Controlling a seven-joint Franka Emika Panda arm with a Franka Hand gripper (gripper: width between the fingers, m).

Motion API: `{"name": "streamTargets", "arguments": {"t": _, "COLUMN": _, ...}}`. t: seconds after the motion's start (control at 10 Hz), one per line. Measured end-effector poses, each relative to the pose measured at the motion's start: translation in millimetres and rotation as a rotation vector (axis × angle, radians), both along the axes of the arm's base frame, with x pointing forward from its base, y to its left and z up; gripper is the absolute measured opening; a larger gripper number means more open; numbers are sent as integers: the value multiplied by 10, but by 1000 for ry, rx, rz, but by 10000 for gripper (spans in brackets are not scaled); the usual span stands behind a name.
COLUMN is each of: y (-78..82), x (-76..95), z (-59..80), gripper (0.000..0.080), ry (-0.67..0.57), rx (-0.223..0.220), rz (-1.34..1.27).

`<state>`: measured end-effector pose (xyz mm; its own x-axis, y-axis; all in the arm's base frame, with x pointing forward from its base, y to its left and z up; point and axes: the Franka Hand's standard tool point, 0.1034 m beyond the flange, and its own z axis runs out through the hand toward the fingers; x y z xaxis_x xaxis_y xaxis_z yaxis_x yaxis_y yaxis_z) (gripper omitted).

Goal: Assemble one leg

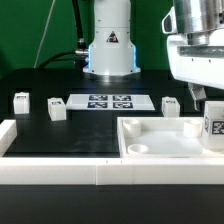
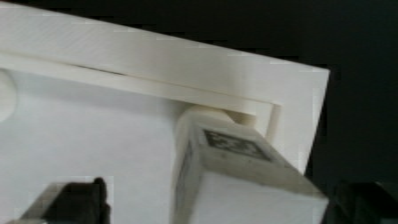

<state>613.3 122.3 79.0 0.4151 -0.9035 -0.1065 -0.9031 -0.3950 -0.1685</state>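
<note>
Clearly hovering: gripper [image 1: 199, 96] up over the tray [image 1: 160, 140], fingers [image 2: 71, 200] spread wide, gripping nothing. Below and toward the exterior view's right, the leg [image 1: 214, 128], upright in the tray's corner, long axis vertical. Probably calls for a straight descent onto it.

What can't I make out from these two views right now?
Leg in the tray: the exterior view's right edge cuts it; its own body hides the seat in the wrist view.
Gripper: the exterior view's frame crops it; the wrist view shows only blurred fingers at the edge, though clearly open.
Loose legs: tags too small to read, exterior view.
</note>
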Motion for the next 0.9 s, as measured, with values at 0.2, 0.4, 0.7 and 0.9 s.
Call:
{"name": "streamTargets", "arguments": {"t": 0.2, "y": 25, "x": 22, "z": -27, "gripper": 649, "ry": -26, "rx": -21, "rz": 244}}
{"name": "streamTargets", "arguments": {"t": 0.4, "y": 61, "x": 19, "z": -75, "gripper": 649, "ry": -45, "rx": -64, "rz": 557}}
{"name": "streamTargets", "arguments": {"t": 0.7, "y": -82, "x": 43, "z": -69, "gripper": 649, "ry": -83, "rx": -131, "rz": 887}}
{"name": "streamTargets", "arguments": {"t": 0.9, "y": -117, "x": 69, "z": -44, "gripper": 649, "ry": -116, "rx": -178, "rz": 1096}}
